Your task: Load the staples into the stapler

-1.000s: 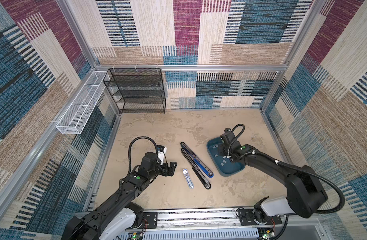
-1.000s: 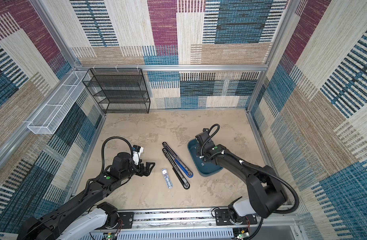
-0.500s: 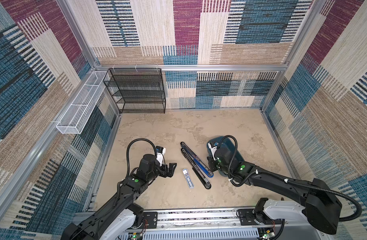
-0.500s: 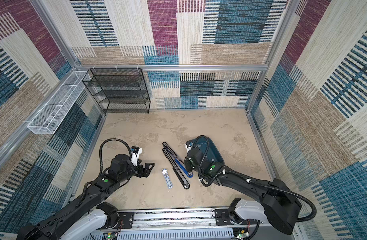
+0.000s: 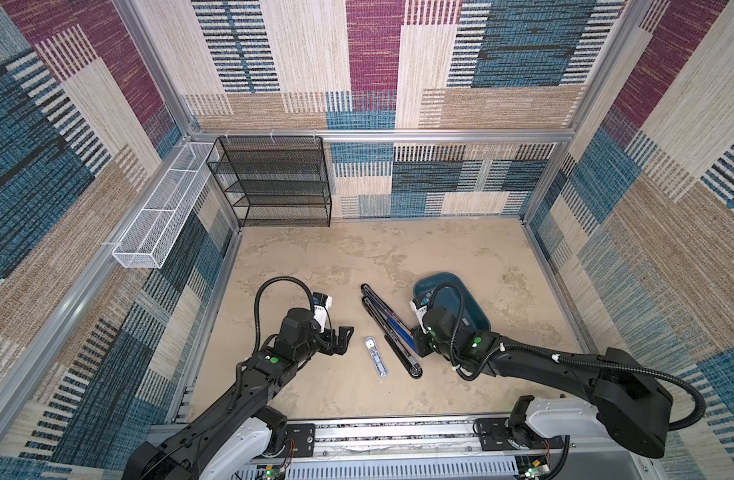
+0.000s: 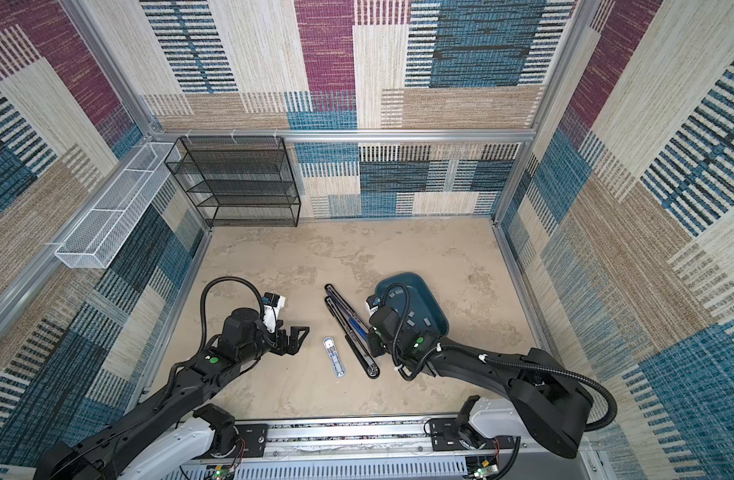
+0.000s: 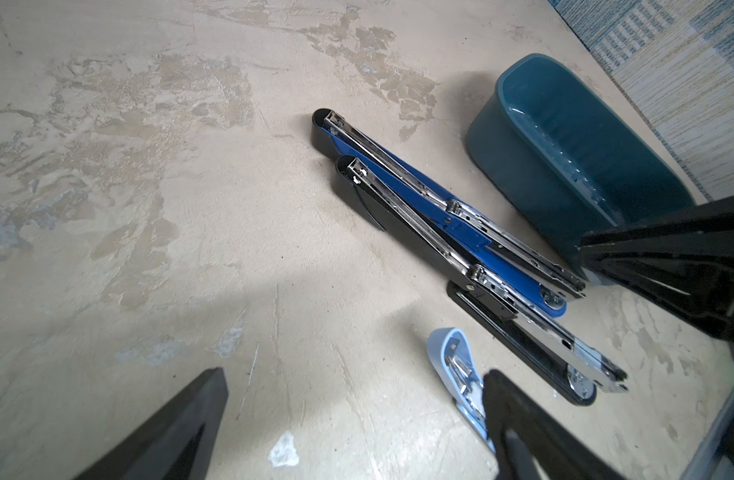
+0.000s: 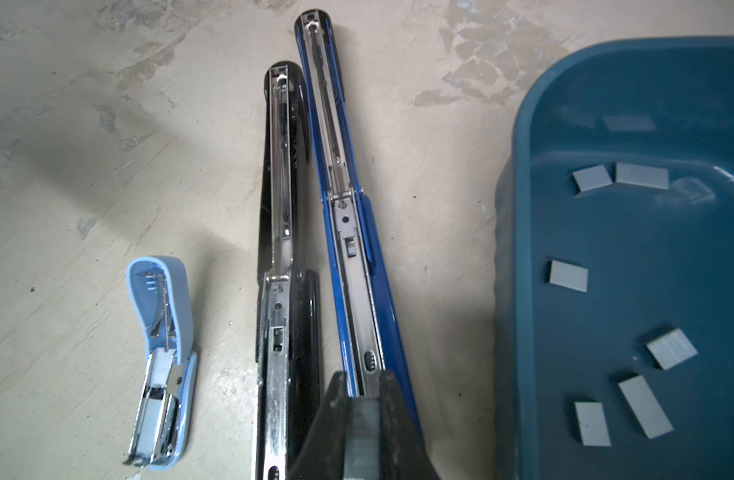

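Note:
Three staplers lie opened flat on the table: a long blue stapler [image 8: 348,232] [image 5: 392,323], a long black stapler [image 8: 280,208] [image 5: 402,353] and a small light-blue stapler [image 8: 162,332] [image 5: 375,356]. Several loose grey staples [image 8: 569,276] lie in the teal tray [image 8: 519,208] [image 5: 475,307]. My right gripper [image 8: 363,384] [image 5: 417,343] is shut on one grey strip of staples [image 8: 363,432], just above the near end of the blue stapler's metal channel. My left gripper [image 7: 355,376] [image 5: 342,338] stands open and empty, left of the light-blue stapler [image 7: 452,357].
A black wire shelf [image 5: 274,183] stands at the back left. A white mesh basket [image 5: 157,220] hangs on the left wall. The tray [image 6: 423,299] sits right of the staplers, close to my right wrist.
My right gripper has left the tray and moved left and nearer, to the blue stapler's near end, holding the strip. The left arm has barely shifted.

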Available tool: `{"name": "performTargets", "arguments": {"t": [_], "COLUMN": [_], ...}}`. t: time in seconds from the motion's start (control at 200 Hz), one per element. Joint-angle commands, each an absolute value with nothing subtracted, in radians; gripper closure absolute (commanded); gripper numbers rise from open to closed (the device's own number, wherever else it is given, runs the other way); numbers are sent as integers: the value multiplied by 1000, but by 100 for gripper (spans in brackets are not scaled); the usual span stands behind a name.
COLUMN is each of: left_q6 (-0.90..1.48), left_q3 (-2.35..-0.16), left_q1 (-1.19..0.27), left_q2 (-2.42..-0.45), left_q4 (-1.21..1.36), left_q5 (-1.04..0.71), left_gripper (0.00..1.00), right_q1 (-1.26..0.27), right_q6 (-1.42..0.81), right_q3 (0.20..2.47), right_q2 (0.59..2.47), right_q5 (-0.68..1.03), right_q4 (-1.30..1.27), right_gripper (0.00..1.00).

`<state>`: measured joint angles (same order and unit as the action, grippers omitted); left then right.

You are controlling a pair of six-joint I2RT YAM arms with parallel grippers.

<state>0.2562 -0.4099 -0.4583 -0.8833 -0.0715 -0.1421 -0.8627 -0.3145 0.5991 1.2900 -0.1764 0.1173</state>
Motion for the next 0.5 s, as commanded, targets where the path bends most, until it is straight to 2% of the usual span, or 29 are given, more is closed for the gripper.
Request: {"name": "performTargets", "arguments": {"t": [0.0,0.496], "left_q6": [247,245], "left_q3": [-417,-418], "left_q1": [-457,-459], "left_q2": [-885,-887], "left_q4": [-49,-46], "left_q5": [-156,-161], "left_gripper": [1,1], "right_q1": [-863,-866], "right_q6": [-328,-349], "right_q3": [599,598], "right_q2": [1303,1325], "right_q5": [-186,-209], "right_q4": [86,109], "right_gripper": [91,92]}}
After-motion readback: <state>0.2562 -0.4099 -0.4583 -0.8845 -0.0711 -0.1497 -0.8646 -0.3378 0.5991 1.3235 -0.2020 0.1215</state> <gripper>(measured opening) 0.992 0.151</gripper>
